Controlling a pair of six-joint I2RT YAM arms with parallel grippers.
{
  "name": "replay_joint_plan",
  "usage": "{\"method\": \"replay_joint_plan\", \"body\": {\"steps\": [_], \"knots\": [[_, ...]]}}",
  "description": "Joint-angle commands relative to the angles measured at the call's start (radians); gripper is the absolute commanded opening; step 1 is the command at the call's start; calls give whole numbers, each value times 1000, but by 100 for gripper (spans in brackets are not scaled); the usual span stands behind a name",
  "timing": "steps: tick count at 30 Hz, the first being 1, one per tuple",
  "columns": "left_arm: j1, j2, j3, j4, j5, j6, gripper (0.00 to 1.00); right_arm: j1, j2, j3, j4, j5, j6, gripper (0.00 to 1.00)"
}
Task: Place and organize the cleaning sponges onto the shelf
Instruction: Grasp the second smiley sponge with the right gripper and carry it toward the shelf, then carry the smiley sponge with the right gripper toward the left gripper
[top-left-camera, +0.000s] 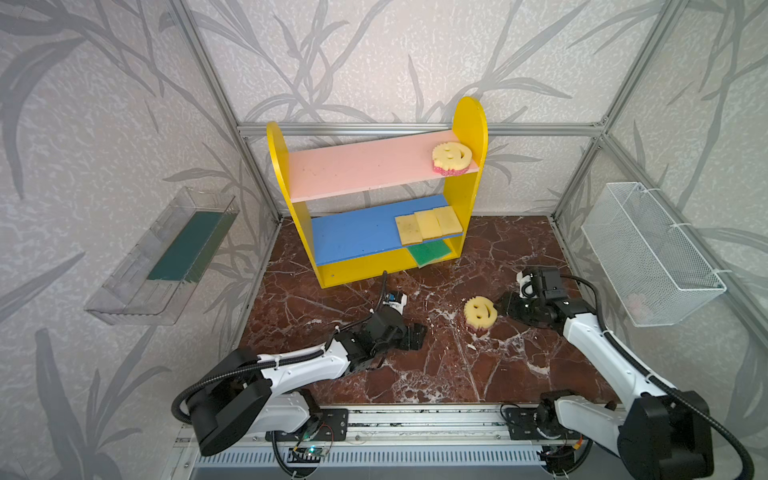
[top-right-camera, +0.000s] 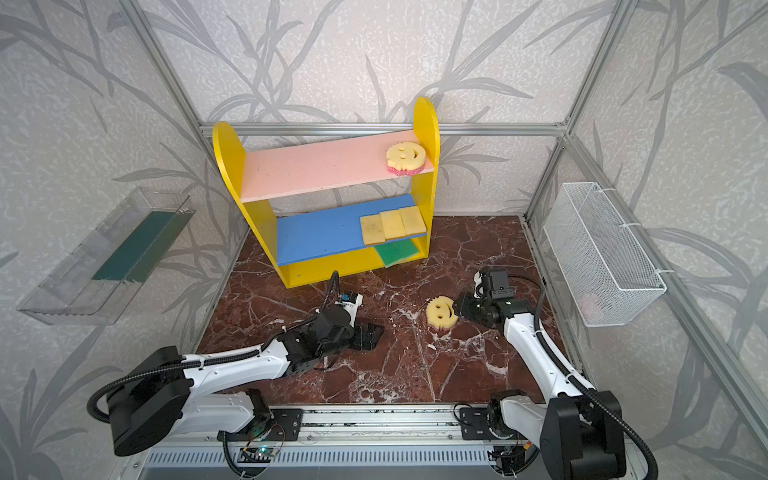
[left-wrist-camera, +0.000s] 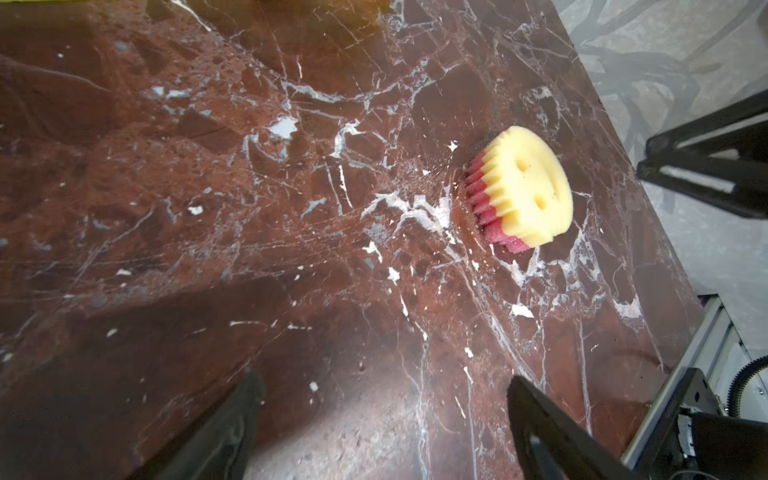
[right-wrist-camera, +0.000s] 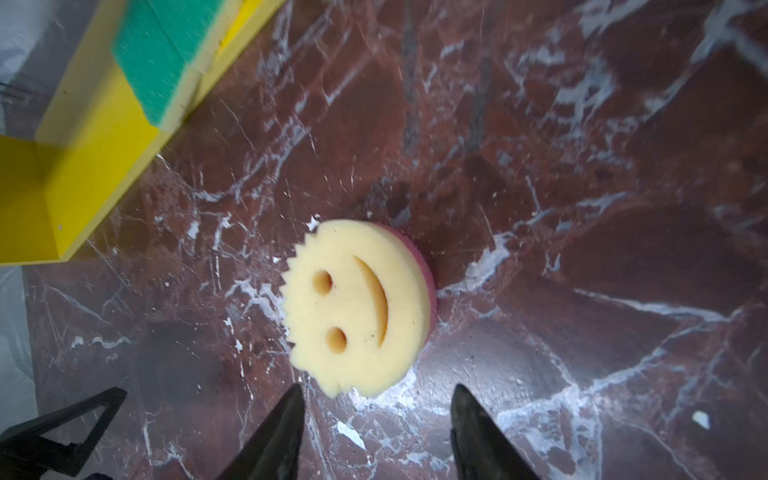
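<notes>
Left gripper (left-wrist-camera: 384, 380) sits low over the marble table (top-left-camera: 415, 374), claws wide and empty. On the shelf (top-left-camera: 282, 166), three yellow pads (top-left-camera: 428, 224) lie on the blue board, long axes front to back. A green pad (top-left-camera: 428, 252) lies on the base and a smiley sponge (top-left-camera: 451, 156) on top. A second smiley (right-wrist-camera: 357, 307) lies face up on the table, its jagged crown facing left. It is just ahead of the right gripper (right-wrist-camera: 376, 390), whose claws are parted and empty.
</notes>
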Motion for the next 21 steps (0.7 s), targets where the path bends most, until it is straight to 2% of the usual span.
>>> {"method": "replay_joint_plan", "body": {"steps": [1, 8, 17, 21], "knots": [[4, 56, 45, 42, 10, -8, 94, -1, 42, -9, 20, -22, -28, 61], [5, 134, 79, 80, 35, -21, 94, -18, 221, 30, 34, -20, -73, 62], [5, 131, 60, 96, 29, -36, 93, -41, 286, 21, 111, -30, -59, 47], [5, 103, 48, 87, 22, -44, 93, -42, 302, 27, 115, -45, -62, 36]]}}
